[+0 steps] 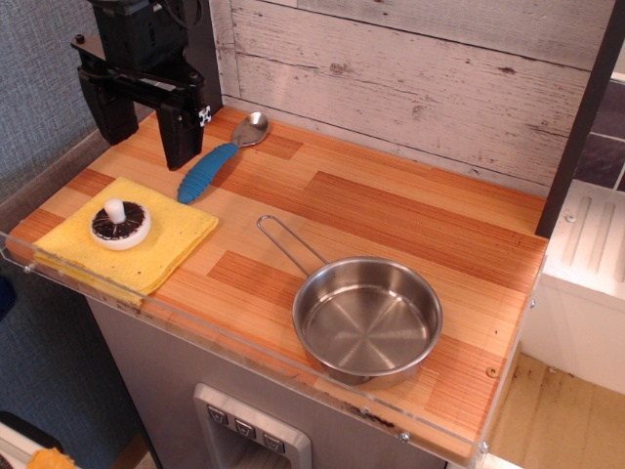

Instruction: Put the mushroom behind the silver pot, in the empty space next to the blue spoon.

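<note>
The mushroom lies gills-up on a yellow cloth at the front left of the wooden counter, its white stem stub pointing up. The silver pot stands empty at the front right, its wire handle reaching back left. The blue spoon lies at the back left, bowl toward the wall. My gripper hangs open and empty at the back left, above and behind the mushroom, just left of the spoon's handle.
A white plank wall backs the counter. A clear plastic lip runs along the front edge. A dark post stands at the right, with a white appliance beyond it.
</note>
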Robot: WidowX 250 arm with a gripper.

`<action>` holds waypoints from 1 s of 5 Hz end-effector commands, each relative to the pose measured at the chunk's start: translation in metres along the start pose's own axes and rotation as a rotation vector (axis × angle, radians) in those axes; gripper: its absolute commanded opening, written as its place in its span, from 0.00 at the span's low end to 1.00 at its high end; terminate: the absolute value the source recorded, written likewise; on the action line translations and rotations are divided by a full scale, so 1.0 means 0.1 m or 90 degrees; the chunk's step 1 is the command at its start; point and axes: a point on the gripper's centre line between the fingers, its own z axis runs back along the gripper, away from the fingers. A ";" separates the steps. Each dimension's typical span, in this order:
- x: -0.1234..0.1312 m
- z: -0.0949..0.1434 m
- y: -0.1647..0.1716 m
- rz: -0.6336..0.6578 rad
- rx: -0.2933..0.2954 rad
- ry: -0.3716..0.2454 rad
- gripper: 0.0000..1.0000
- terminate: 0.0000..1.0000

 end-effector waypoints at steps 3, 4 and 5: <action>-0.34 -0.25 0.40 0.018 -0.023 0.036 1.00 0.00; -0.42 -0.29 0.59 0.018 -0.018 0.028 1.00 0.00; -0.41 -0.42 0.66 0.016 -0.002 0.035 1.00 0.00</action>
